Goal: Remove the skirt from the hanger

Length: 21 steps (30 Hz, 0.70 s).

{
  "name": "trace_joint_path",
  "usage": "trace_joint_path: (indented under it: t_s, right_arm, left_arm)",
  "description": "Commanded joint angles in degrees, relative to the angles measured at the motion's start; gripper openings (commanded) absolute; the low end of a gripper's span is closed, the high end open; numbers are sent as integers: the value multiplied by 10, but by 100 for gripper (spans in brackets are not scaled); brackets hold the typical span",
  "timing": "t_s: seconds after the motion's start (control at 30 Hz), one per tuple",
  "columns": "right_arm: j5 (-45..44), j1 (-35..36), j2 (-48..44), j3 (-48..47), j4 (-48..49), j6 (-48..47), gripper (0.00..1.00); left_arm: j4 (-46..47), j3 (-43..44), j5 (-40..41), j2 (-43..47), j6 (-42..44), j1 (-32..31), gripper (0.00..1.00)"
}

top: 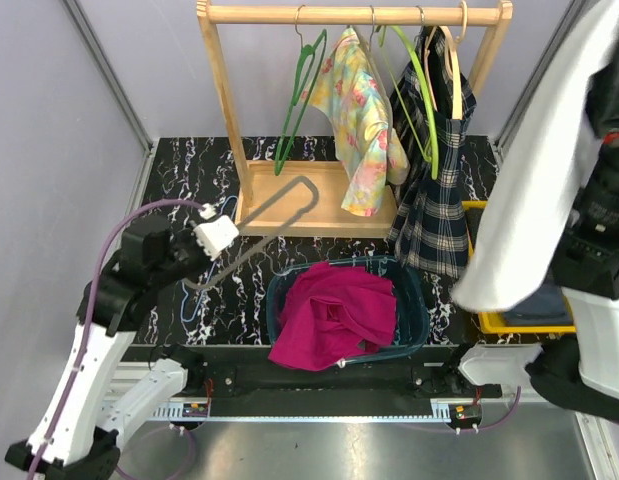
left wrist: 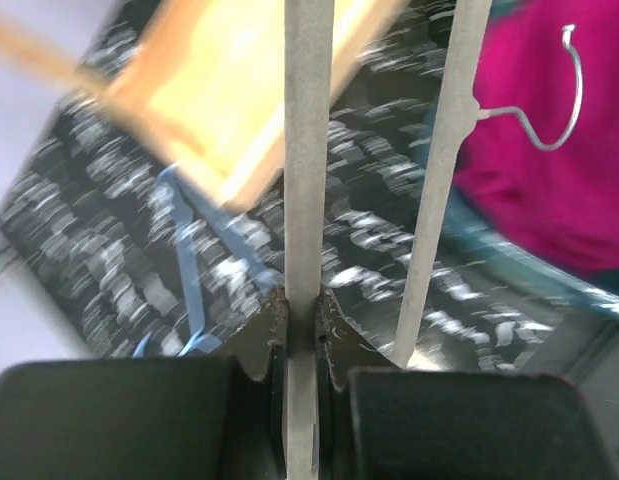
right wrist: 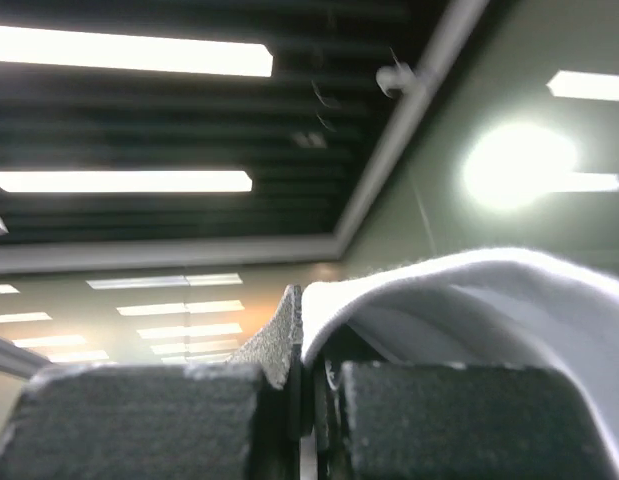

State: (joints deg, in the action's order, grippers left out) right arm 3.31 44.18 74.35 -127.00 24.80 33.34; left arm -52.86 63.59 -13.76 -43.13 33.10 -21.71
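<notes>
My left gripper (top: 215, 236) is shut on one bar of a grey hanger (top: 285, 210) and holds it bare above the table's left side. In the left wrist view the bar (left wrist: 307, 150) runs straight between the closed fingers of the gripper (left wrist: 301, 322), and the hanger's other bar (left wrist: 441, 190) lies to its right. A white skirt (top: 534, 170) hangs at the far right, apart from the hanger and draped over my right arm. The right gripper (right wrist: 309, 335) points at the ceiling, shut on the skirt's edge (right wrist: 489, 300). In the top view that gripper itself is hidden.
A wooden rack (top: 354, 14) at the back holds green hangers (top: 301, 95), a floral top (top: 364, 125) and a plaid dress (top: 434, 190). A teal basket (top: 414, 290) with a magenta garment (top: 334, 310) stands in front. A blue hanger (top: 194, 305) lies at left, a yellow tray (top: 514, 322) at right.
</notes>
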Motion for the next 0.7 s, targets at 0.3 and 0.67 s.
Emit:
trace_joint_path:
  t_s: [0.3, 0.67]
  right_arm:
    - [-51, -3, -220, 574, -99, -74, 0]
    - [-66, -3, -331, 743, -181, -87, 0]
  left_arm:
    - [48, -65, 211, 57, -31, 105, 0]
    - [31, -81, -18, -119, -34, 331, 0]
